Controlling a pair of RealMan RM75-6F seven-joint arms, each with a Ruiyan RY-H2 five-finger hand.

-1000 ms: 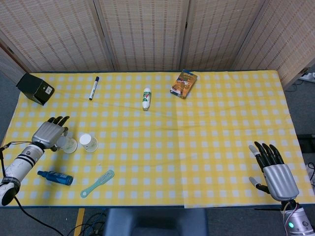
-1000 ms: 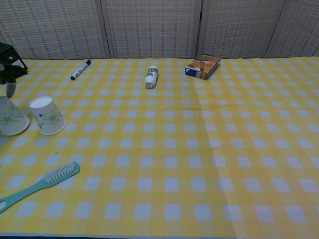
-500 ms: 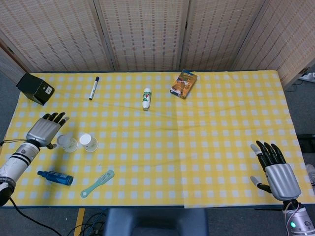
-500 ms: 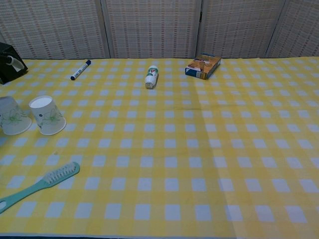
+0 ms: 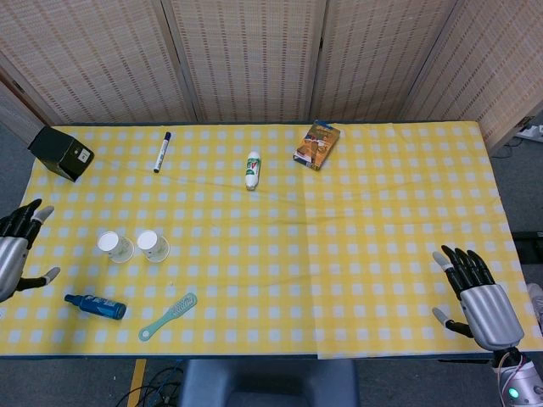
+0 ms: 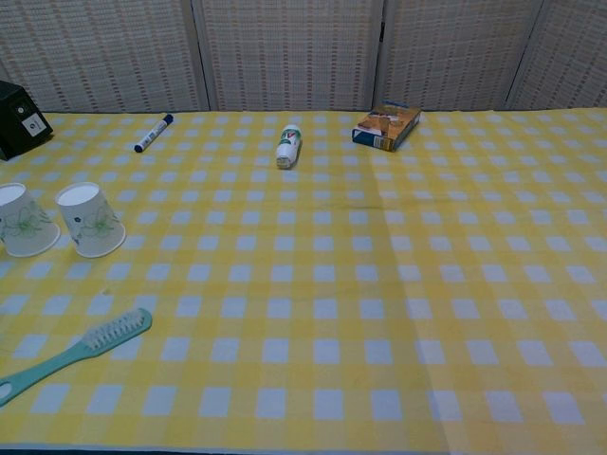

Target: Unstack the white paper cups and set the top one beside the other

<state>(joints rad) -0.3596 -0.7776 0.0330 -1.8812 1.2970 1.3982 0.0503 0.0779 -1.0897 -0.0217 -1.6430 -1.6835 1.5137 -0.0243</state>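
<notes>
Two white paper cups stand upside down, side by side, near the table's left end: one cup (image 5: 115, 248) (image 6: 23, 222) to the left, the other cup (image 5: 153, 246) (image 6: 90, 220) just right of it, with a small gap between. My left hand (image 5: 15, 252) is above the table's left end, fingers spread, holding nothing, well left of the cups. My right hand (image 5: 479, 303) hovers at the front right corner, fingers apart and empty. Neither hand shows in the chest view.
A teal brush (image 5: 168, 316) and a blue bottle (image 5: 96, 306) lie in front of the cups. A black box (image 5: 60, 153), a marker (image 5: 161, 151), a white tube (image 5: 252, 170) and a snack box (image 5: 316, 144) sit along the back.
My left hand let go of the left cup and drew up and back toward the table's left edge. The right hand stayed about where it was.
</notes>
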